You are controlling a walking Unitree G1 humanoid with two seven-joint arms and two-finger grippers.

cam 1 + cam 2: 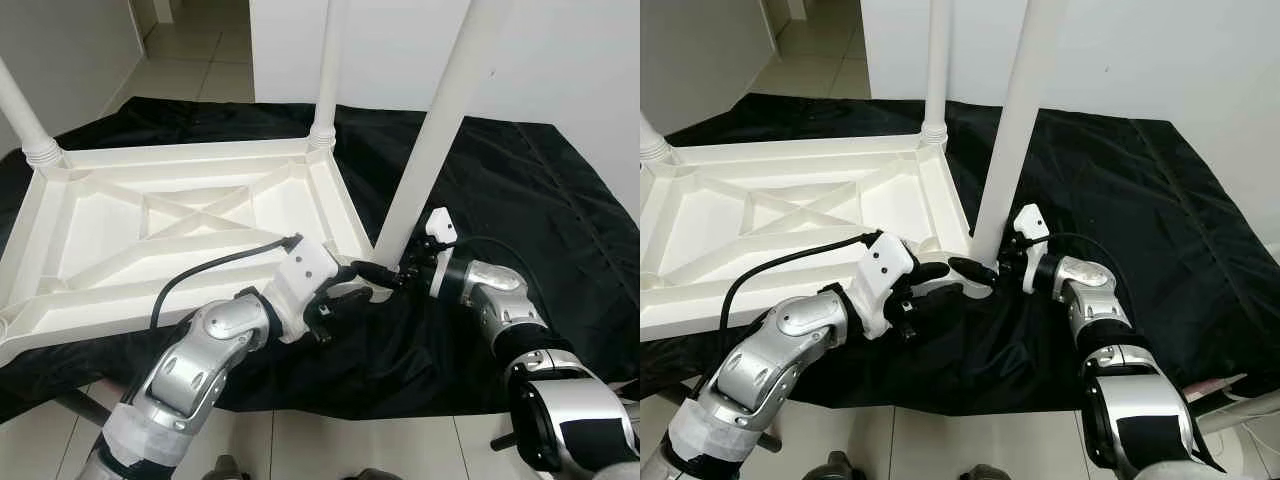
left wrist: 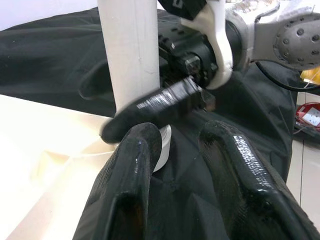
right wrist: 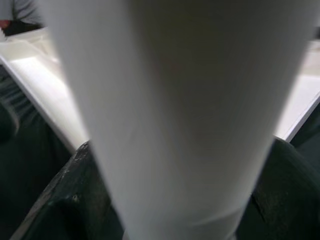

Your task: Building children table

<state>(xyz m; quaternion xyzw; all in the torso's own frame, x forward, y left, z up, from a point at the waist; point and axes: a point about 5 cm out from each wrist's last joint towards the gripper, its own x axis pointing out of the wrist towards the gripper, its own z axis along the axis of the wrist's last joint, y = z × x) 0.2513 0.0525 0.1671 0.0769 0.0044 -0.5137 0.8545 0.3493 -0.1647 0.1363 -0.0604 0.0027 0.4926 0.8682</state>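
The white plastic children's table [image 1: 60,300] lies upside down on a black cloth [image 1: 520,180]. At its near right corner a white leg [image 1: 430,140] stands tilted, its foot in the corner socket. My right gripper [image 1: 388,272] is open around this leg close to its base. In the right wrist view the leg [image 3: 175,100] sits between both black fingers [image 3: 65,200]. My left gripper [image 1: 345,300] hovers open just in front of that same corner. In the left wrist view its fingers [image 2: 130,170] point at the leg's base [image 2: 130,55], spread apart and holding nothing.
Two more legs stand upright in the far corners, one at the right [image 1: 328,70] and one at the left [image 1: 22,115]. A white wall [image 1: 560,60] rises behind the cloth. Tiled floor [image 1: 330,440] lies along the near edge.
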